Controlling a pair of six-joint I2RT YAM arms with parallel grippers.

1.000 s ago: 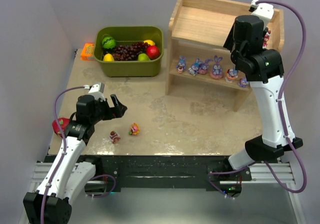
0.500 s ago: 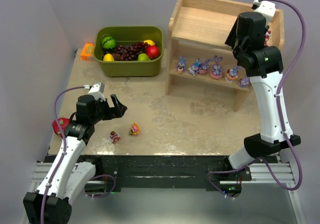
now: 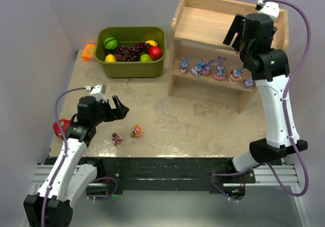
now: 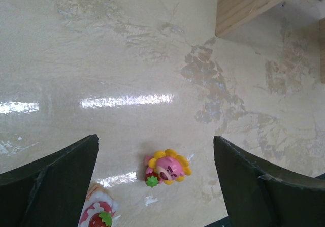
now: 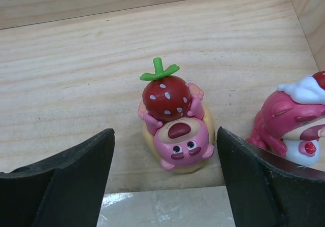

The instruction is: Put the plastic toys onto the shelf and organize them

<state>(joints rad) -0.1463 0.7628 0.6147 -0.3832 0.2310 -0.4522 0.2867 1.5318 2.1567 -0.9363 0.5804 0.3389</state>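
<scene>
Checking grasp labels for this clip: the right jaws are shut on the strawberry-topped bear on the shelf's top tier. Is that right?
Not quite. The right jaws are open, not shut. The right wrist view shows the strawberry-topped bear sitting on the shelf, on its top tier, between the spread jaws. The rest of the statement holds.

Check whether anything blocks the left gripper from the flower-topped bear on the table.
Nothing visible does. The left gripper is open, with only bare tabletop between it and the flower-topped bear.
</scene>
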